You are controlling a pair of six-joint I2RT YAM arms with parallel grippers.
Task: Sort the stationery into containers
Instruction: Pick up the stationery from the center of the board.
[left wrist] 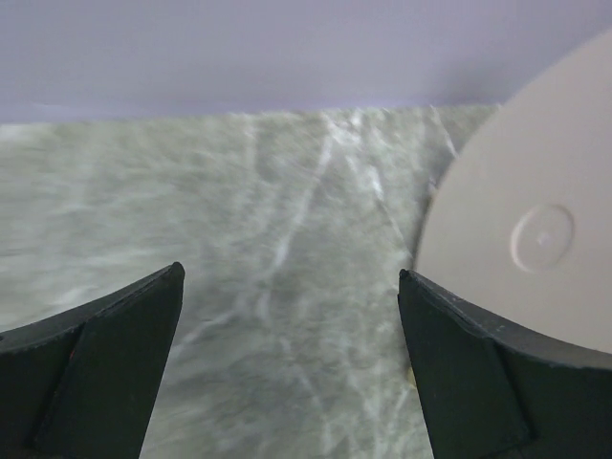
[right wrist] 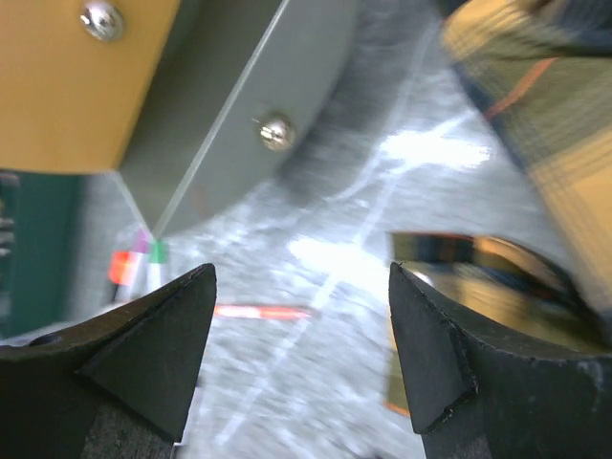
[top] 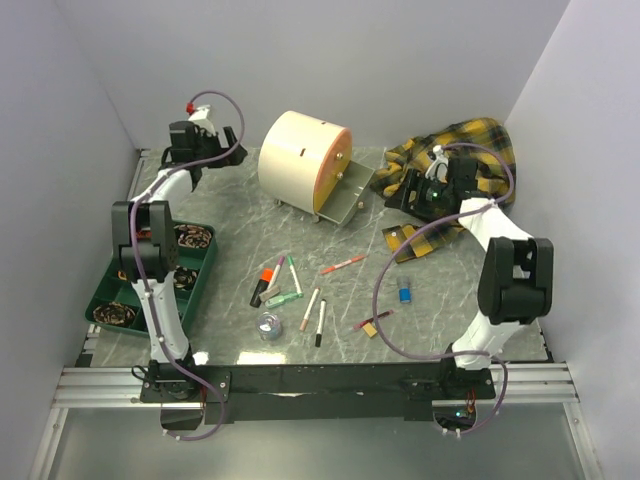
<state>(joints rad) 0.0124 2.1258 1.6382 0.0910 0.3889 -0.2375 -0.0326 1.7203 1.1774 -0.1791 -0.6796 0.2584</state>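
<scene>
my right pincer (right wrist: 301, 277) hangs spread and empty just beside the open drawer (top: 352, 192) of the cabinet (top: 295, 155), my left pincer (left wrist: 292, 277) spread too, while the pens (top: 309, 310) lie loose well apart from it: light, stiff, probably slippery, best pinched mid-barrel.

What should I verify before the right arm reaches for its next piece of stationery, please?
1. Right end effector open and empty: ok.
2. Left end effector open, empty, beside the cabinet: ok.
3. Grey drawer pulled out to receive items: ok.
4. Room left inside that drawer: cannot tell.
5. Reddish pen lying alone on the table, free to grasp: ok.
6. Plaid cloth out of the way: not ok, it lies just beneath the working end effector and might snag.
</scene>
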